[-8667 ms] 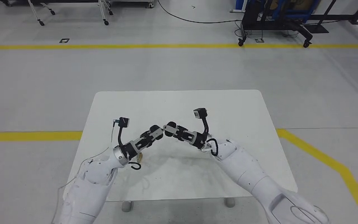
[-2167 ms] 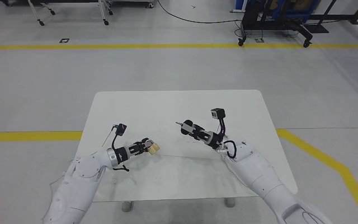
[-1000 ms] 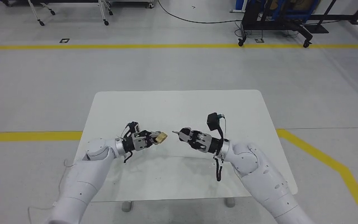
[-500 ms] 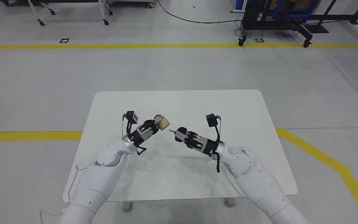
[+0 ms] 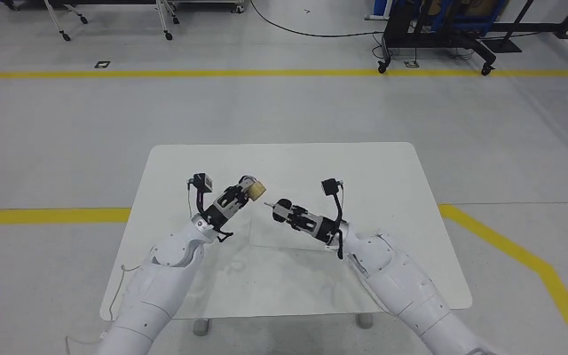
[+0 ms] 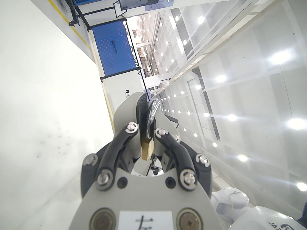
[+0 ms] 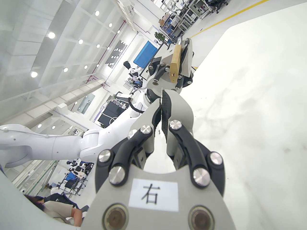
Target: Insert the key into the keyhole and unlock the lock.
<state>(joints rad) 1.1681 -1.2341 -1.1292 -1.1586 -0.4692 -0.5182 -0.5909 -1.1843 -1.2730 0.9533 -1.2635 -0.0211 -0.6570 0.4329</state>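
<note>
My left jaws clamp one blocky brass padlock point(image 5: 256, 189) above the smooth white counter point(image 5: 390, 177); my right jaws pinch one thin metal key point(image 5: 267, 205), its tip just beside the padlock.

Parted left gripper point(image 5: 246, 193) and right gripper point(image 5: 278, 209) after close meeting well above desk point(image 5: 373, 177) middle, 8.7 s back. By 2.2 s back, carried lock point(image 5: 256, 189) off toward left-front and drew key point(image 5: 267, 204) away to right, well apart. Since then brought both inward again. Lifted lock and swung it farther from front edge, toward desk middle. Shifted key leftward to just short of lock, with small gap left. Narrowed that gap step by step across last second.
</note>
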